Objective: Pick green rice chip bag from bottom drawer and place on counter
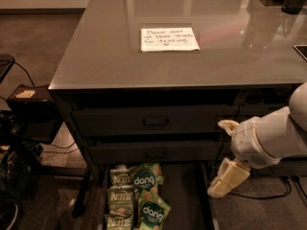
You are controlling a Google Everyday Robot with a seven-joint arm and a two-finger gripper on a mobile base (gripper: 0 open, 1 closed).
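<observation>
Camera view: gripper (219, 158) right of bottom drawer (184, 195), jaws seemingly spread, empty; green rice chip bag (144, 181) inside, unpicked; worktop (96, 56) placement pending.

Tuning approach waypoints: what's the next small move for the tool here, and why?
Probably shift the tool left, over the open bottom drawer. It hangs beside the drawer's right edge, while the green chip bag lies at the drawer's left among other snack bags. Lining up above it first seems safer than descending now.
</observation>
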